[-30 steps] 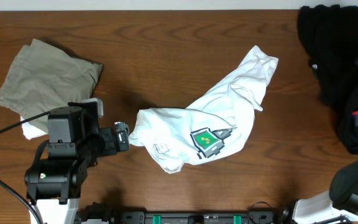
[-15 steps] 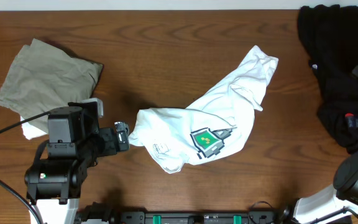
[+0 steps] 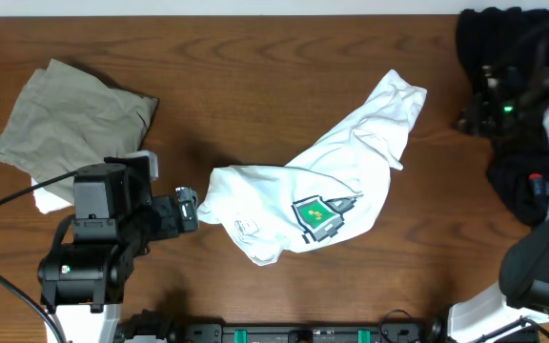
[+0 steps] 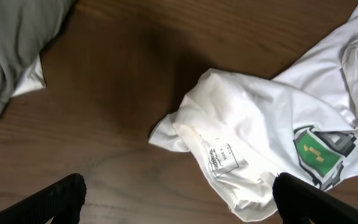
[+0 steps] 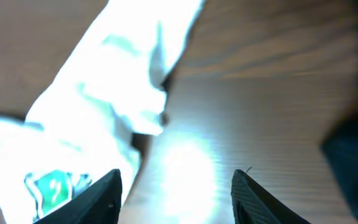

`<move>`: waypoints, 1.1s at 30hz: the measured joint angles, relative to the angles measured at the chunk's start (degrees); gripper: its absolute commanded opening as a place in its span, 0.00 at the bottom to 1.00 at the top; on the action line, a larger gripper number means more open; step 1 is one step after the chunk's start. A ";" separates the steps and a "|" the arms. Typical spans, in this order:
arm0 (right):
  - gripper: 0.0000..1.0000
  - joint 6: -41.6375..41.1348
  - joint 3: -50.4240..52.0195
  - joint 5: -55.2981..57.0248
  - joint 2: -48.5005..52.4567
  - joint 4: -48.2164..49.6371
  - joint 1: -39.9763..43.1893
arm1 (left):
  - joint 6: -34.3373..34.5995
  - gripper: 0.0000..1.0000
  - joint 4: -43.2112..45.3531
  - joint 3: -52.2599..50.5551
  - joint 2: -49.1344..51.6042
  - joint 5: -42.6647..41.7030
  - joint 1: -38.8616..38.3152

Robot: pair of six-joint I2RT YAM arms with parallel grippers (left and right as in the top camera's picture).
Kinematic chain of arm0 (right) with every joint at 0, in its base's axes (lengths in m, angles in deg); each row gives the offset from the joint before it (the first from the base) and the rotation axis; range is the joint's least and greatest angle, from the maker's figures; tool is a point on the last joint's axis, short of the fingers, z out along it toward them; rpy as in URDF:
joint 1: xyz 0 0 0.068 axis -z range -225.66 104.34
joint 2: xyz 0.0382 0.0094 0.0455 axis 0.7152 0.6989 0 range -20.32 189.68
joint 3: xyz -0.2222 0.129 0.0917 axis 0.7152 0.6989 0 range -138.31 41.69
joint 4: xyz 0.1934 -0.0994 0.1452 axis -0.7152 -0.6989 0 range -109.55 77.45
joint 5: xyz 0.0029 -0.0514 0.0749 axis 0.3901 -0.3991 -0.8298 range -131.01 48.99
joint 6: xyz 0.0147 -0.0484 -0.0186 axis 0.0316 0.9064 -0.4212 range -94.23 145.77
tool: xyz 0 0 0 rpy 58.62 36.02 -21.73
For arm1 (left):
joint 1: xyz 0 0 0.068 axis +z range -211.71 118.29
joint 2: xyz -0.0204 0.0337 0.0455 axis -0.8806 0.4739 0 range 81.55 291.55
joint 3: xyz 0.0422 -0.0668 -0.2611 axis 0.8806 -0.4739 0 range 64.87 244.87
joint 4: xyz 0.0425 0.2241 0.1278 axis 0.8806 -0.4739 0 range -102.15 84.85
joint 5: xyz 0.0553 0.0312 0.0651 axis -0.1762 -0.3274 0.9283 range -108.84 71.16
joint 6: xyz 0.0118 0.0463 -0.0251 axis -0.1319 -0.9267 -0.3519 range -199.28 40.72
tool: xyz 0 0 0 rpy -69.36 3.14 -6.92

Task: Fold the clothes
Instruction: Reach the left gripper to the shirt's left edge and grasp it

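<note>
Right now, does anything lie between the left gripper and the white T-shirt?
Nothing visible does. Only bare wooden table separates the open left gripper from the white T-shirt's near edge. The olive garment lies off to the side, apart from the shirt.

A brown wooden table (image 3: 255, 76) carries a crumpled white T-shirt (image 3: 322, 181) at its centre, a grey-green garment (image 3: 70, 124) on the left, and black clothes (image 3: 489, 33) far right.

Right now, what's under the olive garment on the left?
A white cloth pokes out beneath the olive garment at its lower edge. The rest is covered, so its kind is unclear.
</note>
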 measured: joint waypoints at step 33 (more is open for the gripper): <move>0.47 1.92 0.04 0.35 -0.31 -3.63 -6.64 | 5.88 0.78 22.36 -3.17 38.53 -6.78 -2.99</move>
